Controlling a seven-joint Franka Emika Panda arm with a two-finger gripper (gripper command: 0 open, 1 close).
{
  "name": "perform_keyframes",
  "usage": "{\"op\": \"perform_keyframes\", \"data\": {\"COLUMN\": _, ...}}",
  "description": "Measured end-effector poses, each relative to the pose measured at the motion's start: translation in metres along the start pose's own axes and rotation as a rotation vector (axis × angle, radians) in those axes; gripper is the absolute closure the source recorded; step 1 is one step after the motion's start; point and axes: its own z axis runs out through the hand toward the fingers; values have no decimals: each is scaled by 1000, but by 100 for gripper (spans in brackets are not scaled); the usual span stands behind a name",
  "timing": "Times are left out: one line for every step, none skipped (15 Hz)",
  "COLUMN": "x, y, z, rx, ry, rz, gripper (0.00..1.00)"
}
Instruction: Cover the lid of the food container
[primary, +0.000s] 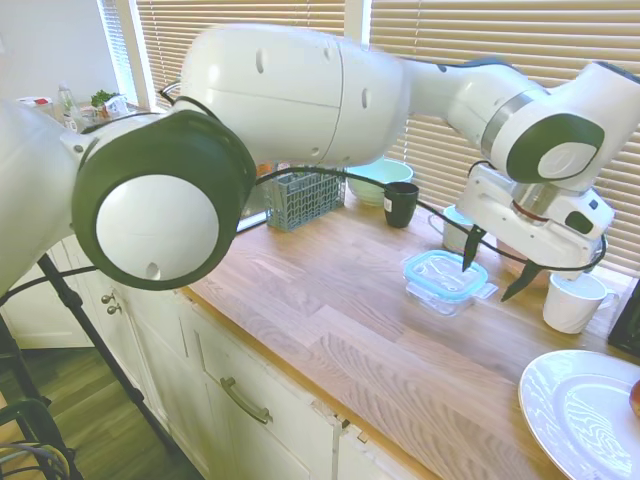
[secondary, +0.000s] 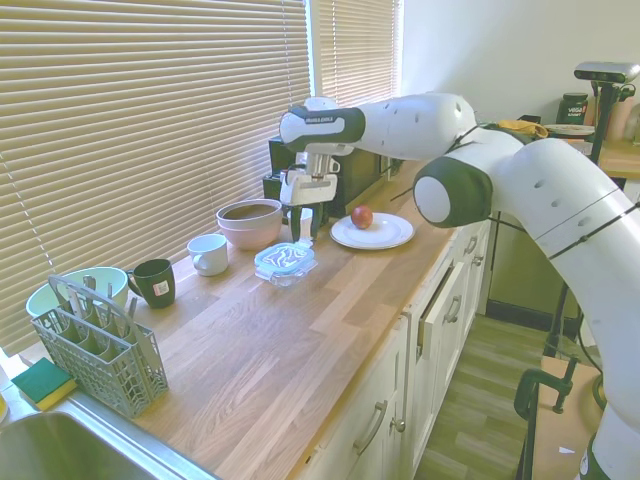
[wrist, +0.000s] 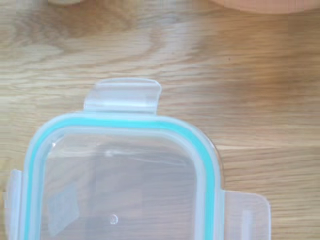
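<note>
The clear plastic lid with the teal rim (primary: 446, 273) sits on the see-through food container (primary: 441, 294) on the wooden worktop (primary: 330, 320). The jaws hang wide open above, holding nothing. The wrist view shows the snap tabs (wrist: 123, 95); it cuts off the lid's far end.

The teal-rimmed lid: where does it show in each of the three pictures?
First exterior view: the lid sits right of centre on the container, under the gripper.
Second exterior view: lid mid-counter, left of centre.
Wrist view: lid fills the lower half.
Shared landmark: the white mug in both exterior views.
</note>
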Motion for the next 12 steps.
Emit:
{"op": "perform_keyframes", "data": {"x": -4, "y": -4, "z": -14, "rx": 4, "ry": 20, "rz": -7, "gripper": 0}}
{"op": "perform_keyframes", "data": {"x": -8, "y": -8, "z": -27, "rx": 5, "ry": 42, "rz": -15, "gripper": 0}}
{"op": "perform_keyframes", "data": {"x": -15, "y": -12, "z": -39, "rx": 4, "ry": 57, "rz": -22, "gripper": 0}}
{"op": "perform_keyframes", "data": {"x": -22, "y": -16, "z": -47, "rx": -2, "ry": 62, "rz": -30, "gripper": 0}}
{"op": "perform_keyframes", "data": {"x": -31, "y": -20, "z": -52, "rx": -11, "ry": 65, "rz": -38, "gripper": 0}}
{"op": "perform_keyframes", "data": {"x": -39, "y": -25, "z": -56, "rx": -20, "ry": 75, "rz": -50, "gripper": 0}}
{"op": "perform_keyframes", "data": {"x": -48, "y": -31, "z": -58, "rx": -30, "ry": 82, "rz": -63, "gripper": 0}}
{"op": "perform_keyframes", "data": {"x": -59, "y": -39, "z": -60, "rx": -41, "ry": 91, "rz": -79, "gripper": 0}}
{"op": "perform_keyframes", "data": {"x": -70, "y": -45, "z": -62, "rx": -53, "ry": 101, "rz": -94, "gripper": 0}}
{"op": "perform_keyframes", "data": {"x": -80, "y": -50, "z": -64, "rx": -59, "ry": 110, "rz": -105, "gripper": 0}}
{"op": "perform_keyframes", "data": {"x": -90, "y": -54, "z": -65, "rx": -68, "ry": 118, "rz": -112, "gripper": 0}}
{"op": "perform_keyframes", "data": {"x": -99, "y": -54, "z": -67, "rx": -76, "ry": 124, "rz": -114, "gripper": 0}}
